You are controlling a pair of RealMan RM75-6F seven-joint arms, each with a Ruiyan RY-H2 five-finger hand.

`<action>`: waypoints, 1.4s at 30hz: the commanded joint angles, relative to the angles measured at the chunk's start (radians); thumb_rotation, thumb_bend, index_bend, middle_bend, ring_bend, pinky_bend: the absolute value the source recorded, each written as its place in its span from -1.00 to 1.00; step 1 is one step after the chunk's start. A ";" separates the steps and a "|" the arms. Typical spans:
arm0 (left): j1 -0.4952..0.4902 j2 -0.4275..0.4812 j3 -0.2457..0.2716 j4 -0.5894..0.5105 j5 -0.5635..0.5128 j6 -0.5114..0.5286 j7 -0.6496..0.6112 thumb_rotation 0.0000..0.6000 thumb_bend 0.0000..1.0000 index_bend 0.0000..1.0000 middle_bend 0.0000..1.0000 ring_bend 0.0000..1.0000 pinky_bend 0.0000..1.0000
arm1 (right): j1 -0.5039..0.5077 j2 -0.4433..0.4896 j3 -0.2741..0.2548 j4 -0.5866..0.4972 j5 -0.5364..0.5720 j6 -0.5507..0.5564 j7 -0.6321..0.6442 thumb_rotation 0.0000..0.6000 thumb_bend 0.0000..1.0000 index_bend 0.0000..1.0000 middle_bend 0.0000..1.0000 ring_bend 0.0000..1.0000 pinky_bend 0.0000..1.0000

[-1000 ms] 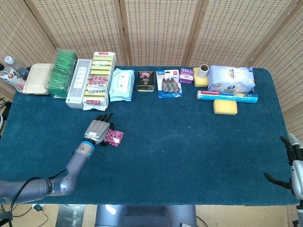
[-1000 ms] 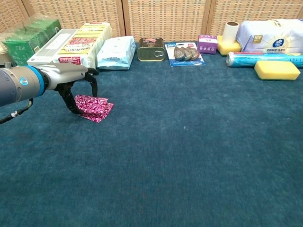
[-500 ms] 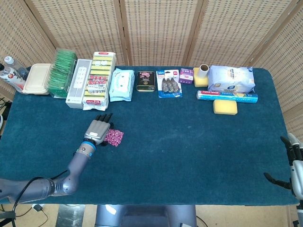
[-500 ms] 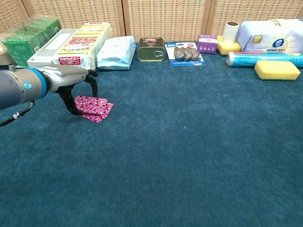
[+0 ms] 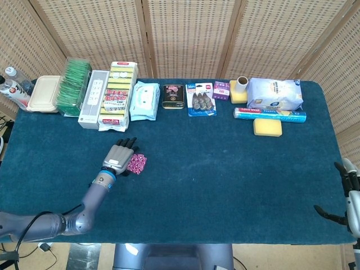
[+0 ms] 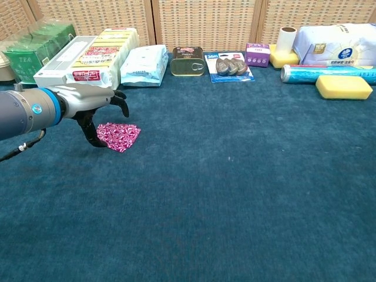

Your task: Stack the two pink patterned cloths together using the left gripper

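Left hand (image 6: 94, 108) arched over the pink patterned cloths (image 6: 119, 134) on the near-left of the blue table (image 5: 225, 169), fingers spread and curved down, thumb tip at the cloths' left edge; nothing lifted. Cloths lie flat as 1 overlapped patch, near the yellow sponge pack (image 5: 118, 95). Right hand (image 5: 350, 199) at the table's near-right corner, fingers apart, holding nothing.

Along the desk's (image 5: 225, 180) far edge, left to right: tea boxes (image 5: 75, 87), sponge packs (image 5: 118, 94), wipes pouch (image 5: 144, 100), tin (image 5: 173, 96), blister pack (image 5: 201, 99). Further right, foil roll (image 5: 270, 115) with sponge (image 5: 266, 127) just before it. Nearer, at left, cloths (image 6: 118, 134) on the desk, left hand (image 6: 94, 103) touching their left edge.
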 commanded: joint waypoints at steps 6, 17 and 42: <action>-0.009 -0.047 -0.003 0.015 -0.024 0.050 0.036 1.00 -0.58 -0.63 -1.00 -0.98 -0.86 | -0.001 0.001 0.000 0.000 -0.001 0.001 0.003 1.00 -1.00 -1.00 -1.00 -1.00 -1.00; -0.026 -0.083 -0.024 0.033 -0.092 0.070 0.085 1.00 -0.61 -0.68 -1.00 -0.98 -0.86 | -0.002 0.005 0.001 0.001 0.000 0.003 0.012 1.00 -1.00 -1.00 -1.00 -1.00 -1.00; -0.026 -0.041 -0.001 -0.065 -0.146 0.074 0.124 1.00 -0.61 -0.68 -1.00 -0.98 -0.86 | -0.005 0.006 0.000 -0.002 -0.005 0.008 0.014 1.00 -1.00 -1.00 -1.00 -1.00 -1.00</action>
